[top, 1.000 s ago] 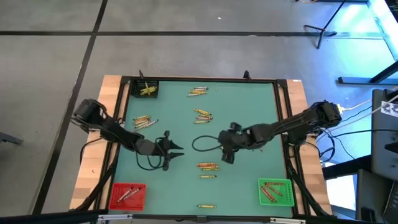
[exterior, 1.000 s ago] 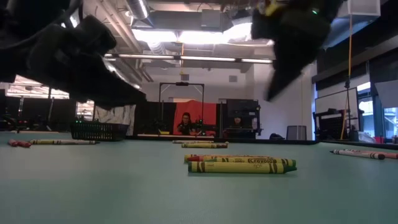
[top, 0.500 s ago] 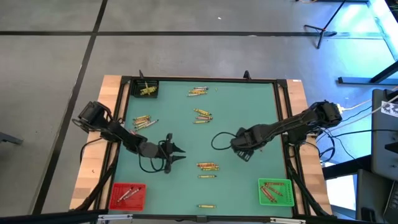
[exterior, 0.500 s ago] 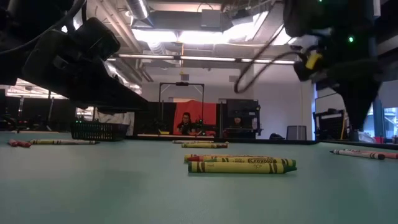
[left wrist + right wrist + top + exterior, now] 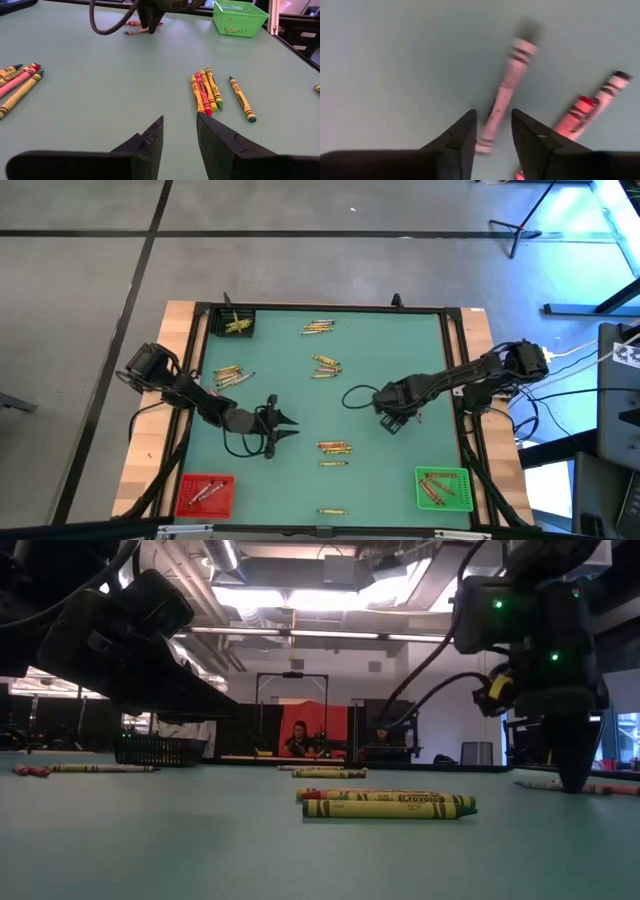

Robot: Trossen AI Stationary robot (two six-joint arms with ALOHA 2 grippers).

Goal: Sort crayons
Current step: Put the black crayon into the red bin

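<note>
Reaching down at the table's (image 5: 300, 380) right side, right gripper (image 5: 492, 131) fingers either side of a pale pink crayon (image 5: 506, 90), grip not yet certain; left gripper (image 5: 179, 137) parted, empty, near crayons (image 5: 205, 90) mid-table.

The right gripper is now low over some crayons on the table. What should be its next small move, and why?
Probably it should finish closing on the pale pink crayon and then lift it. The right gripper is down at the table with this crayon lying between its fingers, which are not yet clamped on it. A red crayon lies just beside, so the lift should go straight up.
</note>
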